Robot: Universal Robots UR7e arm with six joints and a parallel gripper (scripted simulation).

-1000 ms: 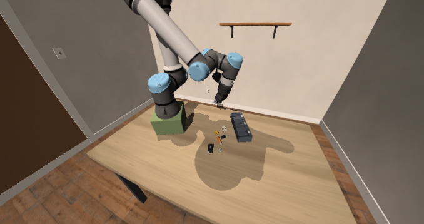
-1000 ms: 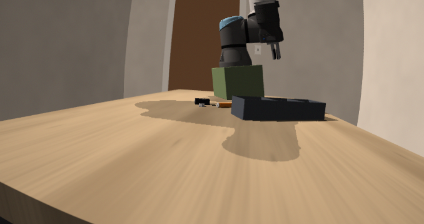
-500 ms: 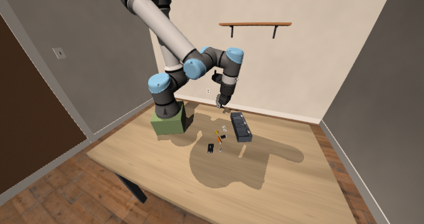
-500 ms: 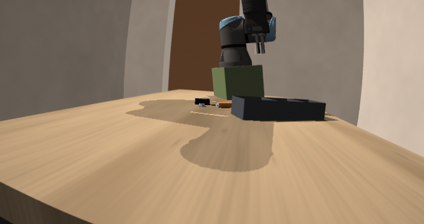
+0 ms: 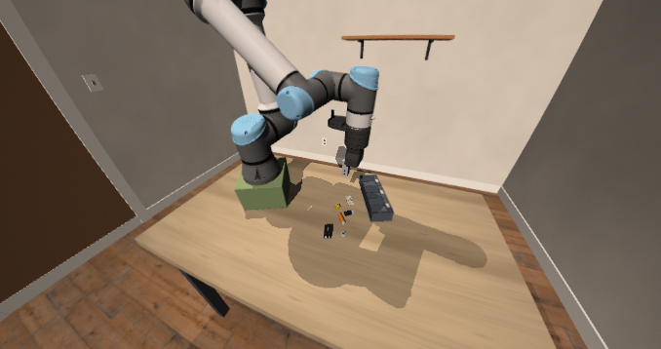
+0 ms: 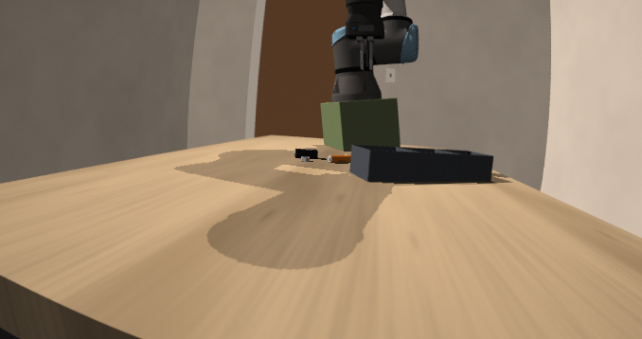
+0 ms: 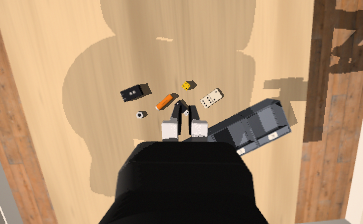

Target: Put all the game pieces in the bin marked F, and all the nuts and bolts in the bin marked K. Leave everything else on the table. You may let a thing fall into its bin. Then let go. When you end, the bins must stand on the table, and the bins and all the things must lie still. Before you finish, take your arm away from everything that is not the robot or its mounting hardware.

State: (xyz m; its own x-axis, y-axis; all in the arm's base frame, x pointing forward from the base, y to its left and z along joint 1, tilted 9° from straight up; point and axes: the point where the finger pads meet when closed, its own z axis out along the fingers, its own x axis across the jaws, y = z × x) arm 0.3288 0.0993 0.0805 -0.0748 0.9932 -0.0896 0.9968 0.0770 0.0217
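My gripper hangs high above the table, pointing down, with a narrow empty gap between its fingers. A white domino with dark pips lies beside a small yellow piece. A small silver nut-like piece lies near the black block. A small black thing with a pale end is partly hidden behind the fingers in the wrist view. The dark row of bins stands on the table; its labels are unreadable, and no contents can be made out.
An orange cylinder lies among the small things. A black block lies on the table beyond it. The arm's base stands on a green block. A wall shelf is behind.
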